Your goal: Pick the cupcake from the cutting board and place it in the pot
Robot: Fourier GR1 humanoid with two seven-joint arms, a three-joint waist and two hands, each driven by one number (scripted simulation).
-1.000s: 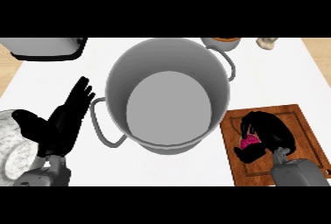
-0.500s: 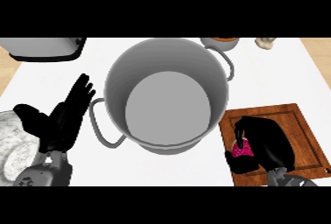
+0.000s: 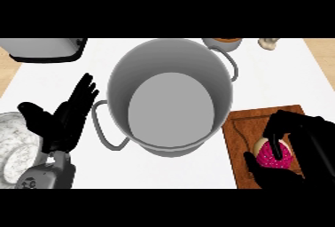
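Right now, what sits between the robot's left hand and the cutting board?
In the head view, the grey pot stands between the left hand and the cutting board.

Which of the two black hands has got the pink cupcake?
The right hand, over the cutting board: its fingers and thumb curl round the cupcake. The left hand, beside the pot, is open and holds nothing.

Fingers (image 3: 277, 141) of the right hand (image 3: 314, 148) hide part of the cupcake (image 3: 270, 160).
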